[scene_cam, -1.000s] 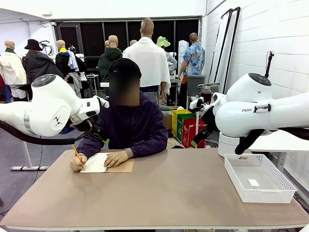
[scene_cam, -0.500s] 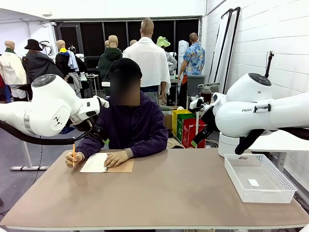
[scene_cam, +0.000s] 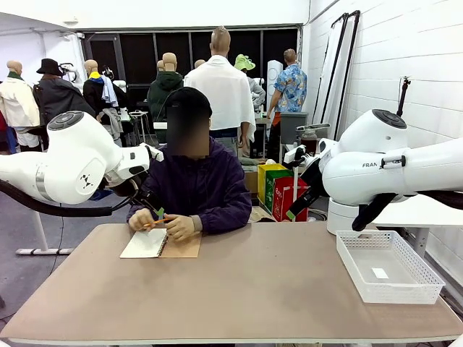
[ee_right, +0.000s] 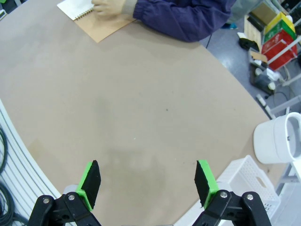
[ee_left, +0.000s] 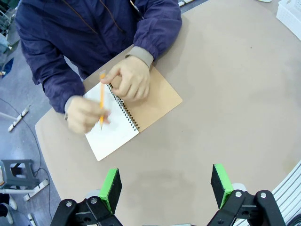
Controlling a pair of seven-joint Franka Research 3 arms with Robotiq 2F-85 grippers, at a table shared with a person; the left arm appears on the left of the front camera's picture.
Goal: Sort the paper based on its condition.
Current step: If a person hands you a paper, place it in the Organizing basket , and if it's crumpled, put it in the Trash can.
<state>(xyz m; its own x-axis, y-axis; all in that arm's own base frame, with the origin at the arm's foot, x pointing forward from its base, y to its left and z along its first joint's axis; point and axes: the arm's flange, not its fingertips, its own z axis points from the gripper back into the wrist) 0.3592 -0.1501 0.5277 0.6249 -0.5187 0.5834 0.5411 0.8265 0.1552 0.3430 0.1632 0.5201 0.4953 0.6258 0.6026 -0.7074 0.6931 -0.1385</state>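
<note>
A spiral-bound notepad (scene_cam: 145, 244) lies open on the table's far left in front of the person, white page (ee_left: 113, 136) up and brown cover (ee_left: 160, 101) folded out. The person's two hands meet over its top edge, one holding an orange pencil (ee_left: 100, 106). The paper as loose sheets is out of view. My left gripper (ee_left: 167, 186) hangs open high above the table, near the notepad, with nothing between its green pads. My right gripper (ee_right: 148, 181) is open too, above the bare middle of the table, with the notepad (ee_right: 75, 8) far off.
A white mesh tray (scene_cam: 360, 278) stands at the table's right edge, with a small white label inside; its corner shows in the right wrist view (ee_right: 244, 176). The brown tabletop (scene_cam: 253, 289) between notepad and tray is bare. The person sits at the far side.
The person's pencil hand lifted from the left of the notepad and moved over to join the other hand above the pad. Both arms have stayed still.
</note>
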